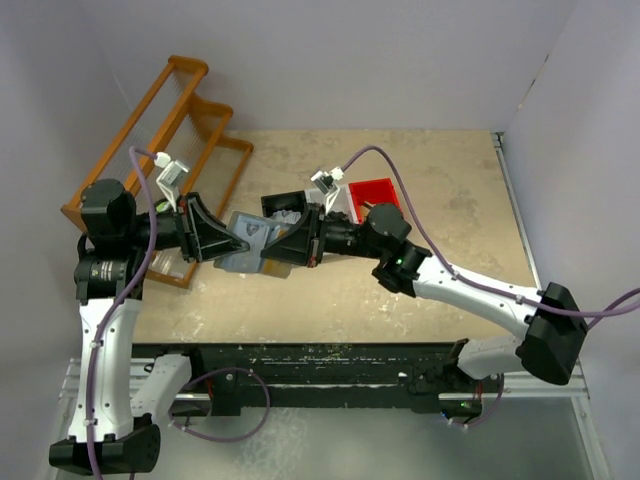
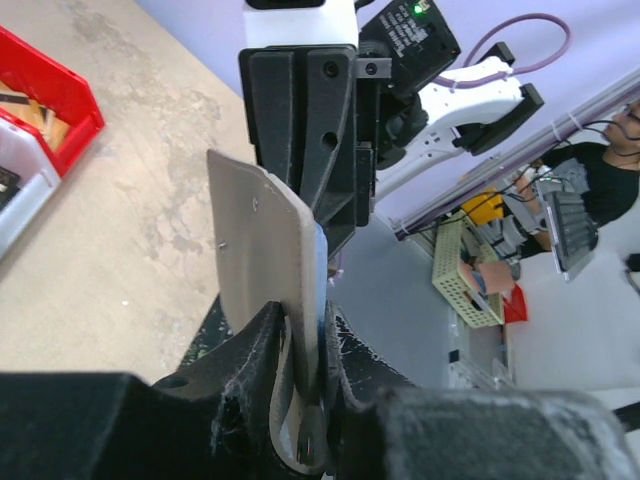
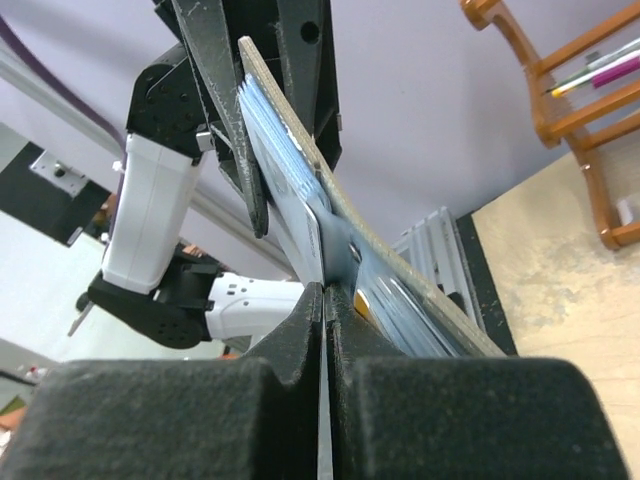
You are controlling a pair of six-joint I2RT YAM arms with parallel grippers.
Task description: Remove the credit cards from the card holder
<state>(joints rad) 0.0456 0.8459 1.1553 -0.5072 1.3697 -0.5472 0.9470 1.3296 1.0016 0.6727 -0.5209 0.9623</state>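
The slate-grey card holder (image 1: 243, 240) is held in the air between both arms, above the table. My left gripper (image 1: 215, 240) is slightly open around its left end; in the left wrist view the holder (image 2: 255, 250) stands edge-on between the gripper (image 2: 305, 335) jaws. My right gripper (image 1: 290, 246) meets it from the right. In the right wrist view the gripper (image 3: 325, 292) is shut on the edge of a pale credit card (image 3: 295, 200) that still sits in the holder (image 3: 372, 268), with more cards stacked beside it.
A wooden rack (image 1: 170, 140) stands at the back left. A red bin (image 1: 375, 192) and a black bin (image 1: 285, 205) sit behind the grippers. The table's near edge is a black rail (image 1: 320, 360). Walls close in on three sides.
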